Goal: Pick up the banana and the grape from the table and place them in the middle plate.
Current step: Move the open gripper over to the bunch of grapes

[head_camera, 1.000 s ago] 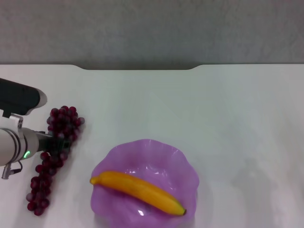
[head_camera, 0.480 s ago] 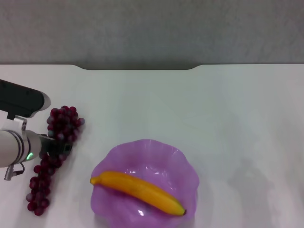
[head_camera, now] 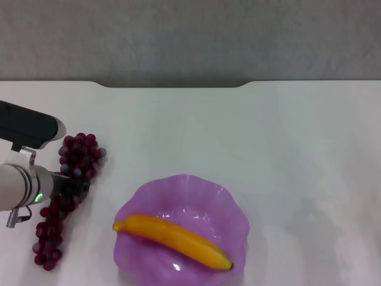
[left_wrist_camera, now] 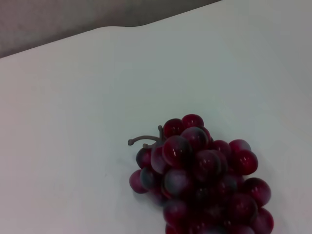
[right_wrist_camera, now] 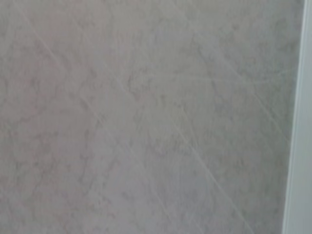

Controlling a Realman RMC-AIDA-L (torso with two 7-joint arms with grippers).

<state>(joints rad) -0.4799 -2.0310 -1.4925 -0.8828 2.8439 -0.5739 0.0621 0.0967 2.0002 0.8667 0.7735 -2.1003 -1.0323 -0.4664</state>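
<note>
One of two fruits is done: the banana [head_camera: 172, 239] lies across the middle plate [head_camera: 232, 205], tip w/ dark end toward the near right rim. Other one, the grape [head_camera: 66, 196], is on the surface [head_camera: 238, 137] well left of the plate, a long bunch running far-to-near, stem end at the far side per the left wrist view [left_wrist_camera: 200, 170]. Left tool [head_camera: 76, 186] sits right at the bunch's middle, low, coming in from the robot's left; it overlaps the grapes but I can't tell if it's wide, narrow or gripping, since the tips are lost among the berries. Right arm isn't in sight; its wrist cam shows only grey floor-like stuff, so prob. parked. Step in hand, I'd say: grabbing the grape. Next move needs a firm hold mid-bunch, a lift high enough to clear the wavy rim, then carry right and set it beside the banana, where there's room on the far side of the plate.
</note>
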